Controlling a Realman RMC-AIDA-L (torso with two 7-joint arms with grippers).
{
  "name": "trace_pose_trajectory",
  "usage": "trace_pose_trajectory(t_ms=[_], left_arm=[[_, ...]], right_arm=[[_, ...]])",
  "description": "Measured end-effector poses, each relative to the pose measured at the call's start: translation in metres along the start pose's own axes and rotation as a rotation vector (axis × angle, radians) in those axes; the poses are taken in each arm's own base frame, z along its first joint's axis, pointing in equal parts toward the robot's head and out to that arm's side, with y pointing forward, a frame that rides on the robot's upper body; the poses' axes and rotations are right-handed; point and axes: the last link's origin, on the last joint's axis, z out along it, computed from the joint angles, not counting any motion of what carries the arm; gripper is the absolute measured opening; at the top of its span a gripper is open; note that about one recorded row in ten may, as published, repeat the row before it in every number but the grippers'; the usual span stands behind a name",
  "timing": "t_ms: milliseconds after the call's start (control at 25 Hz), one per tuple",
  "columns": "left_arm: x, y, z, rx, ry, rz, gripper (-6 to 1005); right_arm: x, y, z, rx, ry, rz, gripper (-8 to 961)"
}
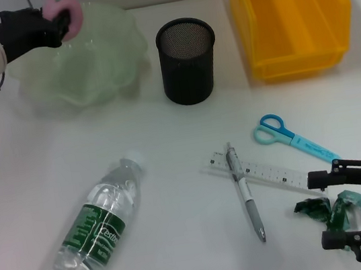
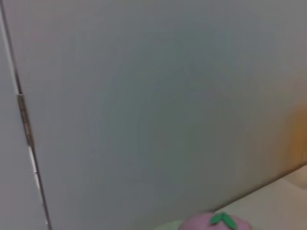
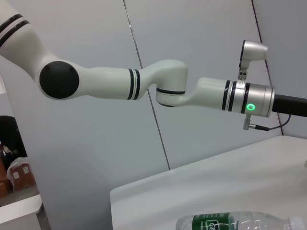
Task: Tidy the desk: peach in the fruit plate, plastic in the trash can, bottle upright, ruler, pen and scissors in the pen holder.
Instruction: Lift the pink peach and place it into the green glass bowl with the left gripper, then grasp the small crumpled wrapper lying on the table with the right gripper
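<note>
Left claw [image 1: 63, 20] is at the far left, closed on the peach [image 1: 68, 17] and holding it above the far part of the plate [image 1: 111, 57]. The peach is over the bowl of the plate, not yet resting in it; in the left wrist view only its pink top and green leaf [image 2: 223, 220] show. Judgement: the release is the step in hand, and the plate lies directly beneath the claw, so a short descent should suffice.

Right claw [image 1: 355, 212] is at the near right, fingers spread, hovering well above the crumpled green plastic [image 1: 334, 210] on the table [image 1: 185, 256]. The plastic lies below the two fingers; there is no contact yet. The yellow bin [image 1: 291, 13] stands at the far right, straight beyond this claw, well apart from it.

Remaining items, all on the table:
- Bottle [image 1: 102, 221], lying down at the near left, cap pointing far and right. Left arm is the nearer.
- Ruler [image 1: 257, 172], long axis running left-far to right-near, its right end just beside the right claw.
- Pen [image 1: 245, 192], lying across the ruler, tip toward the near side.
- Scissors [image 1: 293, 137], handles to the left, blades pointing right and near.
- Holder [image 1: 187, 59], upright at far centre, between plate and bin.

Right arm is nearer to ruler, pen and scissors.
</note>
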Motion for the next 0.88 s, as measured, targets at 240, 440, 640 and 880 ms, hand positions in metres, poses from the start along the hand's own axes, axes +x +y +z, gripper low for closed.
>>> trace_pose_trajectory(t_ms=[240,440,640,880], left_arm=[[0.0,0.009,-0.008,-0.089,0.023,0.022,290],[0.001,0.007,-0.018,-0.116,0.069,0.004,534],[0.002,0.006,-0.034,-0.141,0.125,-0.008,706],[-0.005,0.014,-0.077,-0.328,0.297,-0.054,863]], right_arm=[[-0.003,-0.001,0.0,0.01,-0.022,-0.005,823],[-0.006,-0.003,-0.001,0.019,-0.041,-0.004,824],[-0.015,-0.007,-0.003,0.021,-0.058,0.021,824],[-0.055,-0.022,-0.026,0.128,-0.051,0.063,823]])
